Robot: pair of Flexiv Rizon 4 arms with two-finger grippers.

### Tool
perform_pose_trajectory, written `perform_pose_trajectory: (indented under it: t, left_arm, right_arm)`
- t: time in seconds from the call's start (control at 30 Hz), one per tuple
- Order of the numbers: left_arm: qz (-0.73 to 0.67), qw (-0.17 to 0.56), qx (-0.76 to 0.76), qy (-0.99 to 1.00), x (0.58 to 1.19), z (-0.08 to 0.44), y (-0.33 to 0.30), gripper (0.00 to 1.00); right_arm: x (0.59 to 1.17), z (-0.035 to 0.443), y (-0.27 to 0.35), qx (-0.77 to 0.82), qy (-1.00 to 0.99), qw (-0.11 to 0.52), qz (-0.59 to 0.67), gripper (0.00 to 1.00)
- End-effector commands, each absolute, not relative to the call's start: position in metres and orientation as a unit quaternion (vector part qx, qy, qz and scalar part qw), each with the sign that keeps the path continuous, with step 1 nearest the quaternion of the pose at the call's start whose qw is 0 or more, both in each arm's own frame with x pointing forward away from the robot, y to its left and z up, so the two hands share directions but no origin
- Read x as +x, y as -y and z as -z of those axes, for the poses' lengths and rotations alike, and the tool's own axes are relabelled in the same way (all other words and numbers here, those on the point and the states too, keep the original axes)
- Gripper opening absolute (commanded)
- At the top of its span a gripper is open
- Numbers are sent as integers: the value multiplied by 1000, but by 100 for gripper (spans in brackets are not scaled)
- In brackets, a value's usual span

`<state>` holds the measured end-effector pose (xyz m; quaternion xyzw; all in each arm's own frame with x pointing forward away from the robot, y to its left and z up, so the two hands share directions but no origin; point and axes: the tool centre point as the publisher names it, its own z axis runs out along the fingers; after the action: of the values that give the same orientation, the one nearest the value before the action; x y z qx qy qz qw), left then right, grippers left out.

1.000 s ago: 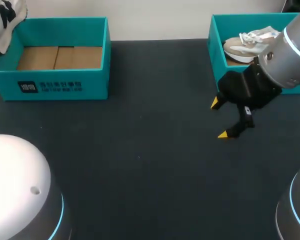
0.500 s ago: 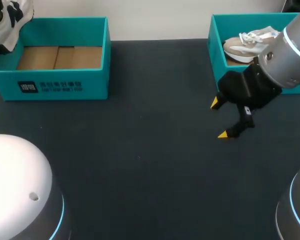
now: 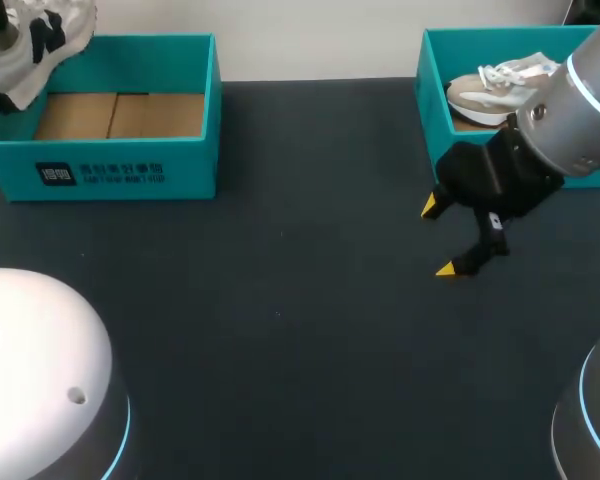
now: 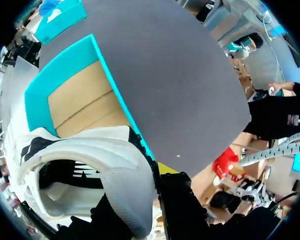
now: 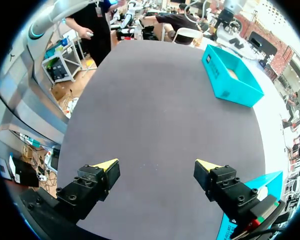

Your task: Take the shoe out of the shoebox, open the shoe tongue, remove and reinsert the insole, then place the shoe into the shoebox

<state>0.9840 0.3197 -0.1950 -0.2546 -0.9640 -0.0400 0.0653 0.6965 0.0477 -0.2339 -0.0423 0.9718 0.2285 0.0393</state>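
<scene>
Surface: dark matte table (image 3: 300, 330), flat and smooth.
Left shoebox (image 3: 130, 175): teal card walls, brown cardboard floor (image 3: 115, 115) showing.
Shoe: white-and-black shoe (image 3: 35, 45), padded, up over that box's far left corner.
Left gripper (image 4: 140, 192): looks clamped on the shoe's collar.
Right shoebox (image 3: 430, 90): teal, beige laced sneaker (image 3: 490, 88) inside.
Right gripper (image 3: 438, 238): fingers spread wide over the table, beside it.

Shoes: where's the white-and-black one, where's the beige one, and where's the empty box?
white-and-black shoe (image 4: 121, 176), left wrist view, on its white side.
beige shoe (image 3: 485, 92), head view, on its upper.
empty box (image 3: 130, 172), head view, on its front wall.
</scene>
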Motion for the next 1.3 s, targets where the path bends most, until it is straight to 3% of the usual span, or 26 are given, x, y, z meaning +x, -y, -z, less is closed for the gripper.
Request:
perform_pose_trajectory:
  t: [0.03,0.33,0.53,1.3]
  left_arm:
    - [139,61,-554,819,994,198,-329,0]
    - [201,51,-714,669,995,178,-341,0]
    - [166,70,-774,607,1001,171,-343,0]
    - [144,67,-738,656,1014,174,-336,0]
  right_arm:
    - [697,235,-49,-42,-972,39,-228,100]
    - [697,235,-49,-42,-972,39,-228,100]
    - [697,235,-49,-42,-972,39,-228,100]
    - [697,235,-49,-42,-972,39,-228,100]
